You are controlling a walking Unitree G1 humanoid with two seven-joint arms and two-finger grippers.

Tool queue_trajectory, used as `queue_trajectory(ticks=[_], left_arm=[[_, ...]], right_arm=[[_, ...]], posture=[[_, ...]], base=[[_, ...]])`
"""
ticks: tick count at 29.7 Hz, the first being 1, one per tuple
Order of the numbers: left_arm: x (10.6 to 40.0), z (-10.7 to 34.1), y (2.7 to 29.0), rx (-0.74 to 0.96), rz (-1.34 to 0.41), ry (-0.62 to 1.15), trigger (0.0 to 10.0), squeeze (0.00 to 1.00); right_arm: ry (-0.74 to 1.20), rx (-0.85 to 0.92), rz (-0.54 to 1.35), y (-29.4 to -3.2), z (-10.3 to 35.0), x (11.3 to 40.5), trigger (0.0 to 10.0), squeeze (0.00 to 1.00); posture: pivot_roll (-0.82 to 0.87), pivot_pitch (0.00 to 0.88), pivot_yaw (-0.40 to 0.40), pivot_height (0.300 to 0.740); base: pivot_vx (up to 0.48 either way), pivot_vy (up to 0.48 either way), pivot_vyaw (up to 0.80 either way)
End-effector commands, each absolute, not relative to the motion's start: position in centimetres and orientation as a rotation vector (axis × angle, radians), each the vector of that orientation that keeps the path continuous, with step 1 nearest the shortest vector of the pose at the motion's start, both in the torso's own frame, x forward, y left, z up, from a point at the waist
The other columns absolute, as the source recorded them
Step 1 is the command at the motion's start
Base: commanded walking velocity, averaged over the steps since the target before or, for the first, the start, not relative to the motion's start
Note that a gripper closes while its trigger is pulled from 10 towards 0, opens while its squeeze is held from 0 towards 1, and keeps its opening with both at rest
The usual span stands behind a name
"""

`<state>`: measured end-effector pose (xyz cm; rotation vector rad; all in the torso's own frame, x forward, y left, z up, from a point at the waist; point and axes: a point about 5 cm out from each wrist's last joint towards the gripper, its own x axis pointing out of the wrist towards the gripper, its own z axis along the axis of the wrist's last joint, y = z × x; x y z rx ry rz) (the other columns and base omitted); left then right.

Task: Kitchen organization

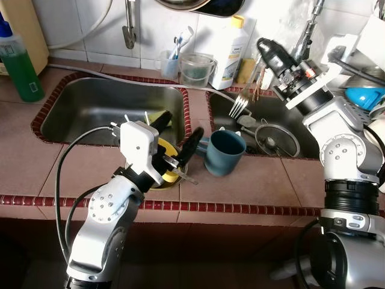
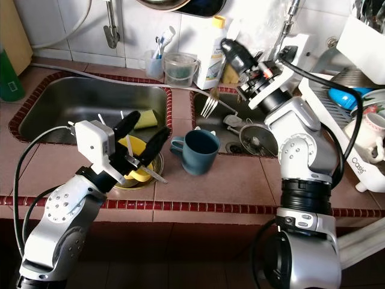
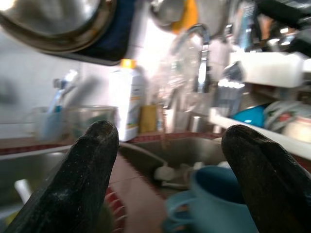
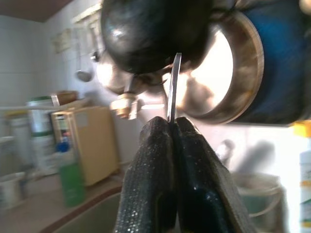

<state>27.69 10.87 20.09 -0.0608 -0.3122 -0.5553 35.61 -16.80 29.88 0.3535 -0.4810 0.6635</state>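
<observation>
Right gripper (image 4: 171,127) pinches 1 fork (image 1: 239,105) above the far sink; left gripper (image 1: 179,135) gapes empty near the mug (image 1: 224,152) (still unsorted).

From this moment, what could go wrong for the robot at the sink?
1. The right gripper pinches the fork only at the thin end of its handle, above the right sink; it may slip and drop among the dishes there.
2. The open left gripper sits close to the blue mug on the counter; a careless move might knock it over.
3. The yellow bowl sits just under the left gripper's fingers and could be bumped.
</observation>
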Motion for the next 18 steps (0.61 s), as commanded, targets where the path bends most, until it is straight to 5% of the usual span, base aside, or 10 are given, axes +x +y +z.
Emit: queue_trajectory(ticks=[1, 18], left_arm=[[28.1, 20.5, 11.2, -0.072, -0.528, -0.321, 10.0, 0.0], [30.8, 22.0, 14.4, -0.039, -0.328, -0.368, 10.0, 0.0]], right_arm=[[-0.551, 0.314, 0.601, -17.5, 31.0, 35.1, 10.0, 0.0], [-0.646, 0.096, 0.3, -16.1, 28.2, 33.2, 10.0, 0.0]], posture=[[-0.16, 0.053, -0.103, 0.74], [-0.17, 0.055, -0.097, 0.74]], base=[[0.0, 0.0, 0.0], [0.0, 0.0, 0.0]])
